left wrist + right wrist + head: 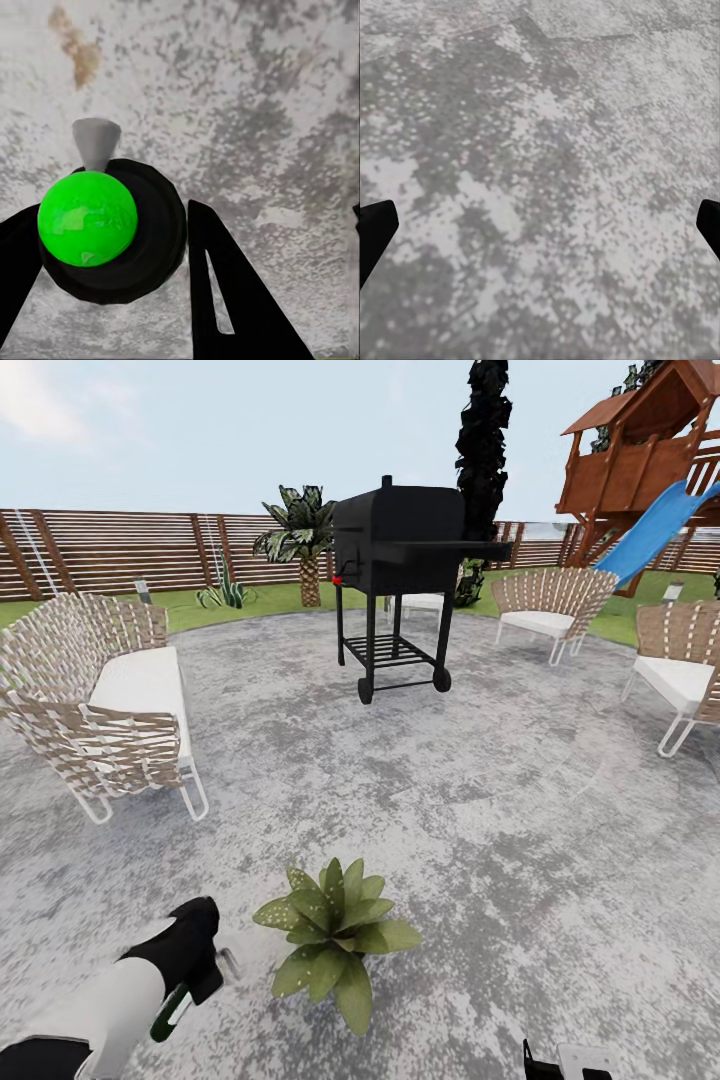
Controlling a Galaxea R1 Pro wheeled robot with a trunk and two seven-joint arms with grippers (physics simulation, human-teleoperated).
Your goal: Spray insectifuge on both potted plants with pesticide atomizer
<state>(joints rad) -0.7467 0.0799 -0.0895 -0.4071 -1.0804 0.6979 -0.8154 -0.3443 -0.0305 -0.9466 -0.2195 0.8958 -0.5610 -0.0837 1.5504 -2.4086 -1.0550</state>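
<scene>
Round grey stone patio [480, 780], fence [110, 550] and grill [395, 575] behind. Left gripper [112, 247] jaws pinch the pesticide atomizer [94, 225], nozzle aimed at stone just beside the potted plant [333, 935]. I'd swing the nozzle onto the rosette and sweep every leaf. Right gripper [540, 225] jaws spread wide, holding nothing. Second plant not located yet.

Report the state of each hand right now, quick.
Left hand: shut on the slim dark-green pesticide atomizer bottle with pale grey spray head.
Right hand: open, fingertips far apart over the grey stone patio, holding nothing.
</scene>
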